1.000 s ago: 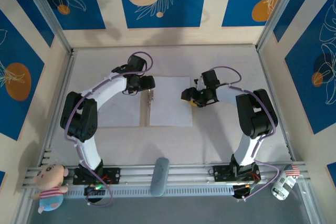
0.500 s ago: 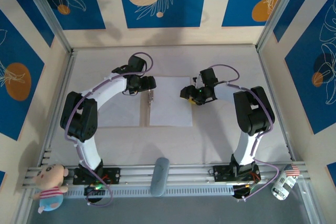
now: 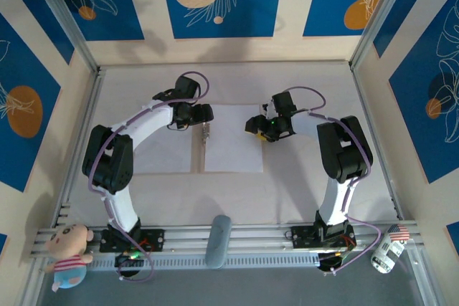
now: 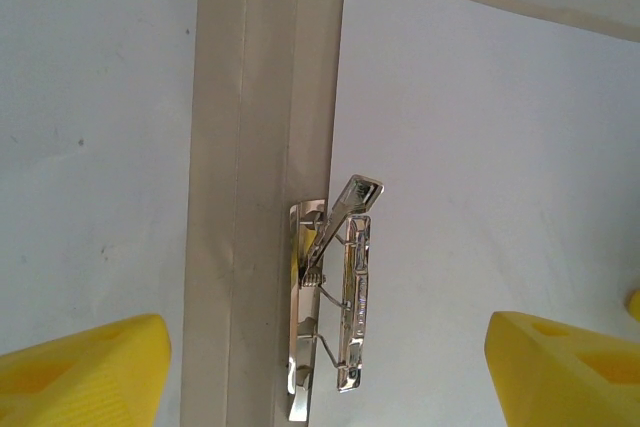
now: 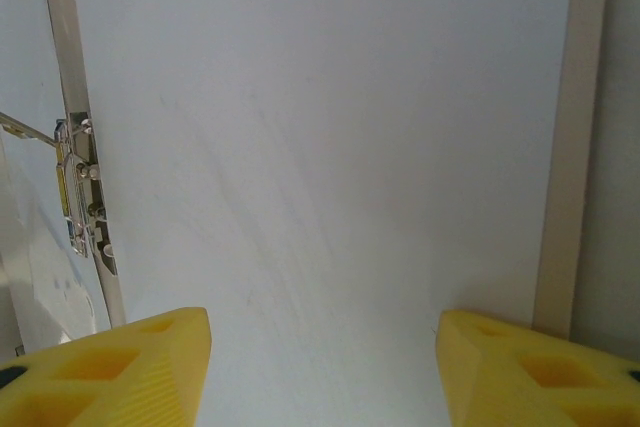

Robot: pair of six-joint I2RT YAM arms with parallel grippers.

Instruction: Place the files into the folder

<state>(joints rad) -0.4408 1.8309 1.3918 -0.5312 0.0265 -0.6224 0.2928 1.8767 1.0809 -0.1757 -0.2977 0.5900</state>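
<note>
Our left gripper (image 4: 322, 372) and right gripper (image 5: 325, 367) both hang open, holding nothing. The files (image 5: 320, 127) lie flat on the open folder (image 4: 215, 197), beside its metal clip (image 4: 340, 277). We should push softly, so no paper wrinkles.

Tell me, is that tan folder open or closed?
Open. The folder lies spread flat, tan spine facing up, with a white sheet on its right half and a metal clip at the spine.

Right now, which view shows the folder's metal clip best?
The left wrist view: the metal clip sits close and central, lever and spring plain. The right wrist view catches it side-on at its left edge; the top external view shows a tiny glint.
</note>
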